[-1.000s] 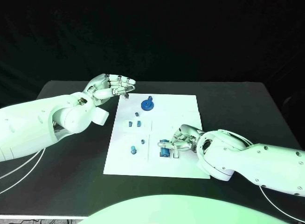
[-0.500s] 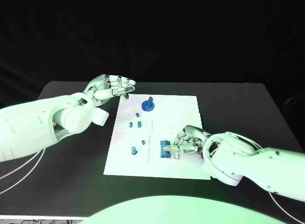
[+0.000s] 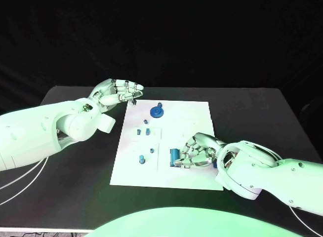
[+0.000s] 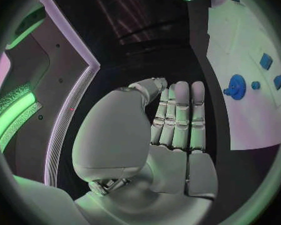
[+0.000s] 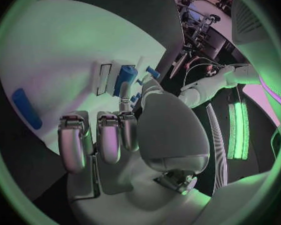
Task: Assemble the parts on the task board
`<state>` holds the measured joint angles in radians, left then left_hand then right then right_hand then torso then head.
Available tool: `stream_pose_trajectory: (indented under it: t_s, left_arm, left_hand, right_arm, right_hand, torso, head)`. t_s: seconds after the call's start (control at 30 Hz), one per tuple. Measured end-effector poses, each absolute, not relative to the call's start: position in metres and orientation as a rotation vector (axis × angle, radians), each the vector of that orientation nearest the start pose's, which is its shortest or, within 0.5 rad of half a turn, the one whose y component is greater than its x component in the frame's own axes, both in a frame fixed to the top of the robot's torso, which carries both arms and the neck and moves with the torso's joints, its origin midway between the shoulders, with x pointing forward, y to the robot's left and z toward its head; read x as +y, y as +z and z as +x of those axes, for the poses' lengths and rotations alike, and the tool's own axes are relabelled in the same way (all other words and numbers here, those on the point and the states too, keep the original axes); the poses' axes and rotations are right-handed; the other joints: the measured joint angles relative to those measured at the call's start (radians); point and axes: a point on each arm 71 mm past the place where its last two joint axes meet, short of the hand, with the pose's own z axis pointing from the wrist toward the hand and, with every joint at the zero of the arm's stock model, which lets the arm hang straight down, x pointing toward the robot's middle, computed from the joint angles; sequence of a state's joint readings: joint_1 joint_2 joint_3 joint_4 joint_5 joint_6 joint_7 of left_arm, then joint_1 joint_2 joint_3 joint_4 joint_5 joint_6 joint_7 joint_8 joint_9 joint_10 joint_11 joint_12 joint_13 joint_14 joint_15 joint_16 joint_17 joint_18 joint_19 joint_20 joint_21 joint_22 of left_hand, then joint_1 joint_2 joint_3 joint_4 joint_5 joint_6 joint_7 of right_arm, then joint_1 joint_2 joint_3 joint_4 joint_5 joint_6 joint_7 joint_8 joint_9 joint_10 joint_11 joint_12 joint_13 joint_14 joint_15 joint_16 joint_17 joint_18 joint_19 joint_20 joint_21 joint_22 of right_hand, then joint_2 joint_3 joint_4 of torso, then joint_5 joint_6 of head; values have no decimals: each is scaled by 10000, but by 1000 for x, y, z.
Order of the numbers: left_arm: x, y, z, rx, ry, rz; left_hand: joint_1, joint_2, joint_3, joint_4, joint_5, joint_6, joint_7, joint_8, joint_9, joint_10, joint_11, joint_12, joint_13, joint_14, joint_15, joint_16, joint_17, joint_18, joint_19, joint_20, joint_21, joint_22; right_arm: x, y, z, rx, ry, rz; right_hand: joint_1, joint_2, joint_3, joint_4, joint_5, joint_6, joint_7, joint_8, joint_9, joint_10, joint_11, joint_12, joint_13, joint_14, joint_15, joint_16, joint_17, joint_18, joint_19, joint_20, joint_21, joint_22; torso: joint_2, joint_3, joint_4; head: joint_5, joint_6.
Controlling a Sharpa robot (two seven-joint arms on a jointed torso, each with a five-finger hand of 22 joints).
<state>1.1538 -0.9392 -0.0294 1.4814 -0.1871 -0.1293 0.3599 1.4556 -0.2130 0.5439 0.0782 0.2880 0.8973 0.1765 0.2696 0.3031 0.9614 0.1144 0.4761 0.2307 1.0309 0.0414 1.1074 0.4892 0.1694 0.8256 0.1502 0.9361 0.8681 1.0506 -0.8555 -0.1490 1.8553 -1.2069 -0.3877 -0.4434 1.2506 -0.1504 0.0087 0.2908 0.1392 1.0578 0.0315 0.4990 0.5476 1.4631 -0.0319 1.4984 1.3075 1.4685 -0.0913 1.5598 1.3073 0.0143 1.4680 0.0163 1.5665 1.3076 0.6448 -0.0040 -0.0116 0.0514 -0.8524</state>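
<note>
Right hand (image 3: 197,153), fingers curled, hovers above the white rectangular task board (image 3: 193,111), fingertips near the upright blue cylinder part (image 3: 175,156); whether it grips, I cannot tell.

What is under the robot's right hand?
Under the right hand lies the white task board. A blue cylinder part pokes out beside the fingers. Whatever else sits beneath the palm is covered, so I cannot tell.

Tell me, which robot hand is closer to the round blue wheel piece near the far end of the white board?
Left. The left hand hovers just beyond the board's far-left corner, close to the round blue wheel; the right hand is at the board's near part.
</note>
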Motion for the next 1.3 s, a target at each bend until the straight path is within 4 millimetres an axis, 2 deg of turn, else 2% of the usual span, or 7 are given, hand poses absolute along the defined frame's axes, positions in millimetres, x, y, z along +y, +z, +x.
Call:
stream_pose_trajectory:
  t_s: [0.2,0.37,0.53,0.9,1.03,1.17,1.3]
  left_arm:
    - [258,-198,482,15623,-15102,-9603]
    - [259,-198,482,15627,-15096,-9608]
    - [259,-198,482,15635,-15090,-9623]
    - [259,-198,482,15659,-15092,-9656]
    - [259,-198,482,15666,-15091,-9666]
    - [260,-198,482,15669,-15083,-9676]
    - [260,-198,482,15673,-15072,-9687]
  left_hand:
    - [0,0,12,-12,0,0,0,0,0,0,0,0,0,0,0,0,1,0,0,0,0,6]
    - [0,0,12,-12,0,0,0,0,0,0,0,0,1,0,0,0,1,0,0,0,0,5]
    - [0,0,12,-12,0,0,0,0,0,0,0,0,1,0,0,0,1,0,0,0,0,5]
    - [0,0,12,-12,0,0,0,0,-8,0,0,0,2,0,0,0,1,0,0,0,41,22]
    - [0,0,12,-12,0,0,0,0,-8,0,0,0,2,0,0,0,1,1,0,0,41,21]
    - [0,0,12,-12,0,0,0,0,-7,0,0,40,-8,0,0,0,2,0,0,0,41,34]
    - [0,0,12,-12,0,0,0,0,-7,0,0,40,-8,0,0,0,2,1,0,0,40,34]
  right_arm:
    - [-135,-267,366,20947,7461,1973]
    - [-133,-270,365,21001,7370,1882]
    - [-133,-272,366,20947,7122,1889]
    - [-132,-276,369,20808,6643,2048]
    - [-133,-276,370,20786,6579,2080]
    - [-137,-275,369,20786,6529,2109]
    - [-143,-274,369,20772,6514,2158]
  right_hand:
    - [2,2,5,-5,0,0,0,0,-9,0,0,0,0,0,0,0,8,0,0,0,0,-1]
    - [606,-31,387,-33,-116,0,0,-57,-96,0,0,0,0,0,0,0,8,0,0,0,0,-2]
    - [774,40,570,-11,-117,22,-22,-57,-140,38,-37,38,0,0,0,0,7,0,0,0,0,-2]
    - [570,244,690,0,-142,73,3,-95,-196,37,-37,38,0,0,1,0,6,-1,0,0,0,-3]
    - [464,235,690,0,-124,73,3,-95,-209,37,-37,38,-1,0,1,0,5,0,0,0,0,-3]
    - [352,119,689,0,-53,73,3,-95,-222,37,-37,38,0,0,0,0,5,0,0,0,0,-3]
    - [625,-391,647,-42,-196,73,2,-95,-242,37,-36,38,0,0,1,0,4,0,0,0,0,-3]
  torso:
    - [7,-1,10]
    - [8,-7,15]
    - [8,-6,15]
    - [12,0,15]
    - [9,0,10]
    - [1,-7,6]
    - [0,-12,10]
  head:
    - [-1,-27]
    - [14,-45]
    - [16,-59]
    - [29,-90]
    - [34,-98]
    - [35,-99]
    - [13,-83]
